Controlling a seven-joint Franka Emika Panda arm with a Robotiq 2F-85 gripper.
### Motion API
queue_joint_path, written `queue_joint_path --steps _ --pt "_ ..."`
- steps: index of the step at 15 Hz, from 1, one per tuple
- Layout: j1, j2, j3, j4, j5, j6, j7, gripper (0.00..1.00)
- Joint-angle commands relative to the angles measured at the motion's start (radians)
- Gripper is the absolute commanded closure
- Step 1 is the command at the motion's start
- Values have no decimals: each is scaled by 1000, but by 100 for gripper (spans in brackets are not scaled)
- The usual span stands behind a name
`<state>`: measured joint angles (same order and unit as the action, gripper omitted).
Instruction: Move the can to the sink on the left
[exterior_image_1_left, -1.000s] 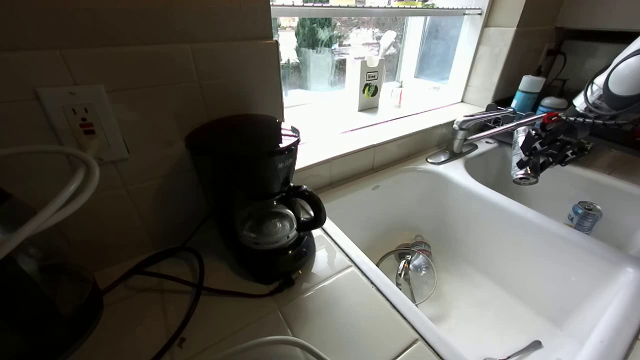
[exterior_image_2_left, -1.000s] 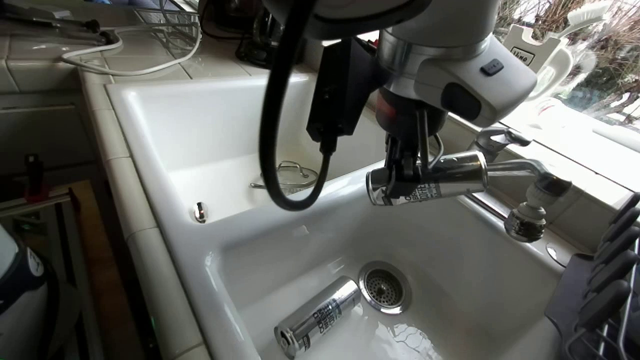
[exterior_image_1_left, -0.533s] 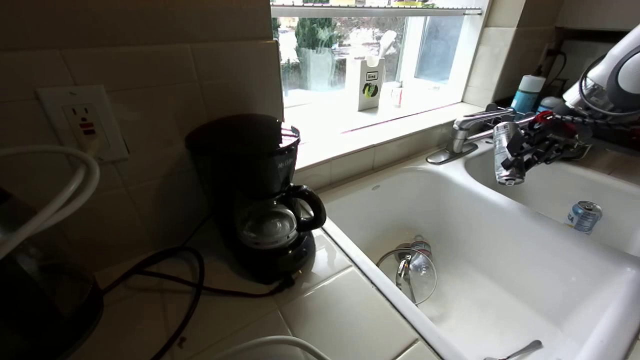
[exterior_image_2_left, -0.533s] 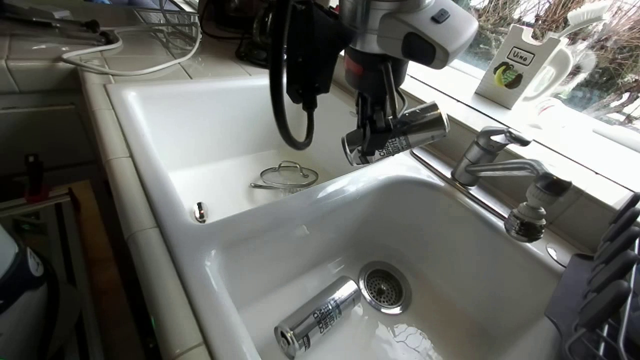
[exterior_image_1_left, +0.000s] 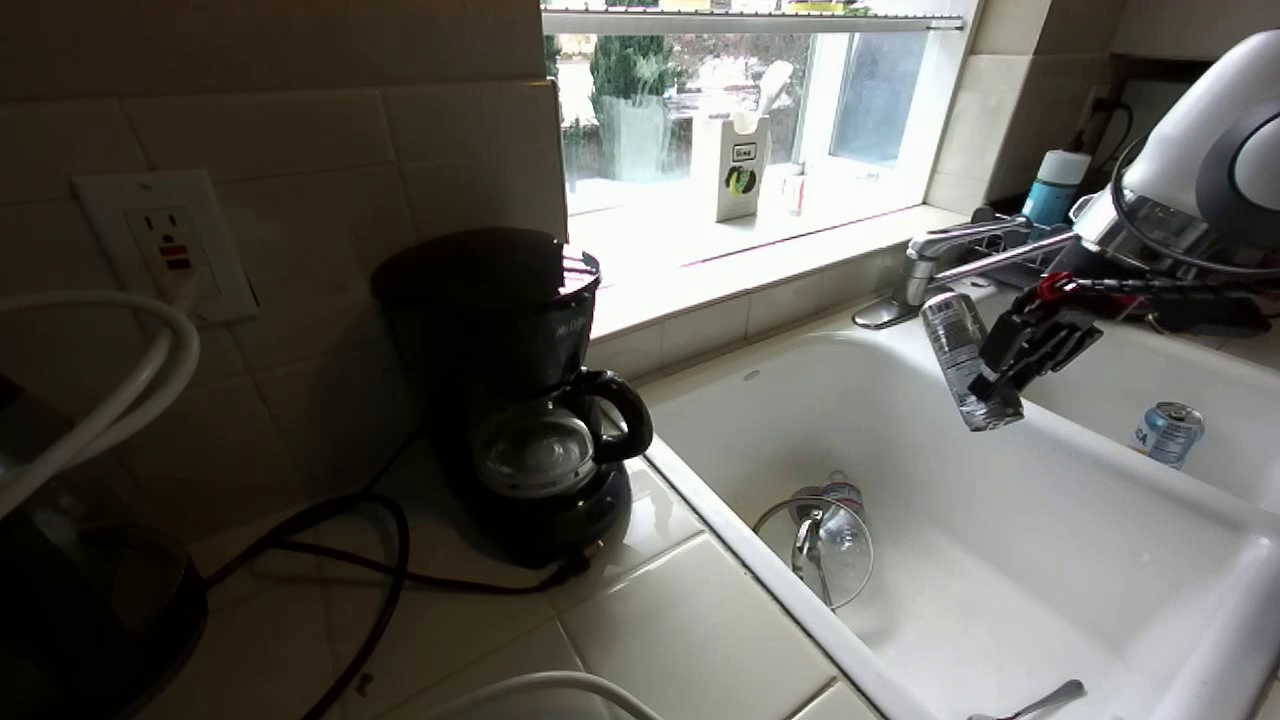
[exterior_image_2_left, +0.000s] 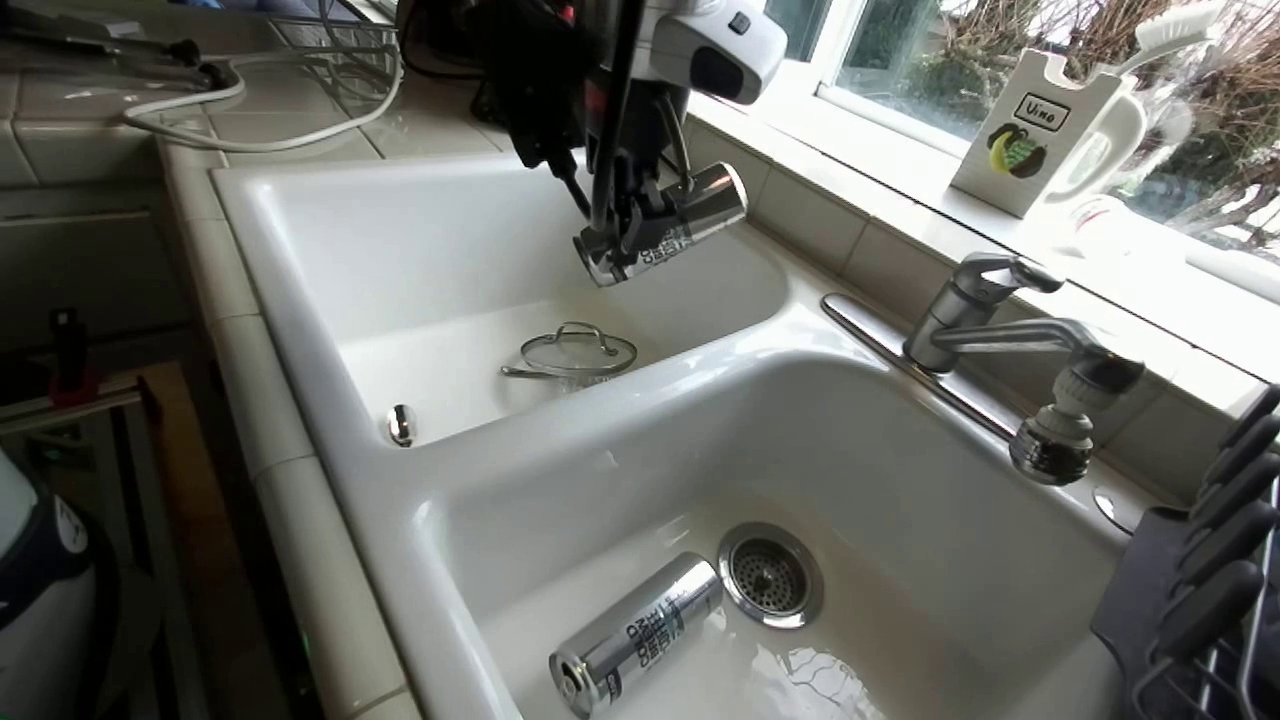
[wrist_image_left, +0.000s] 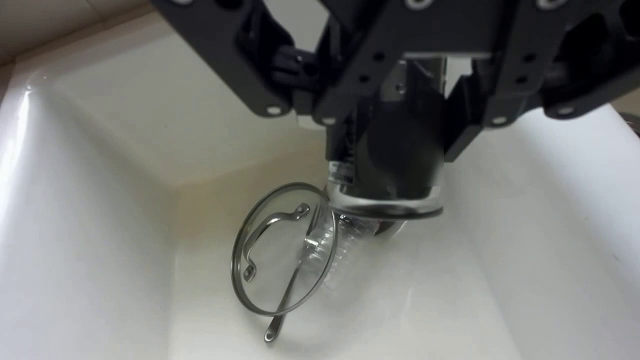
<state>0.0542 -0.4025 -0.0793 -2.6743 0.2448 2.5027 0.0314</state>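
On my screens I'm reading "Vino" on the container (exterior_image_2_left: 1032, 145), a small "Mr. Coffee" on the coffee maker (exterior_image_1_left: 490, 340), "COLD BREW" on the lying can (exterior_image_2_left: 636, 636) and a partial "CA" on the blue can (exterior_image_1_left: 1168, 436), while the held can (exterior_image_1_left: 955, 350) is showing print too fine for me.

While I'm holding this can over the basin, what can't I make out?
Held can: printed side partly covered by gripper fingers, in an exterior view.
Clear plastic bottle: partly hidden behind the held can, wrist view.
Metal utensil: one end cut off by the bottom edge, in an exterior view; type unclear.
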Motion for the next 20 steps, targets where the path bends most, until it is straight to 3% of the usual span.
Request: queue_joint_path --steps 1,5,6,11,14,17,20 --pt "-12 0 11 2 5 -3 -3 52" --pt "-23 0 9 4 3 -2 -2 52" --pt "-23 0 9 4 3 -2 -2 77" --pt "114 94 -70 119 212 -77 -270 77" --pt "173 194 -95 196 399 -148 -436 77" --pt "125 298 -57 244 475 -210 -469 77" --pt "78 398 -22 264 502 -191 -433 77"
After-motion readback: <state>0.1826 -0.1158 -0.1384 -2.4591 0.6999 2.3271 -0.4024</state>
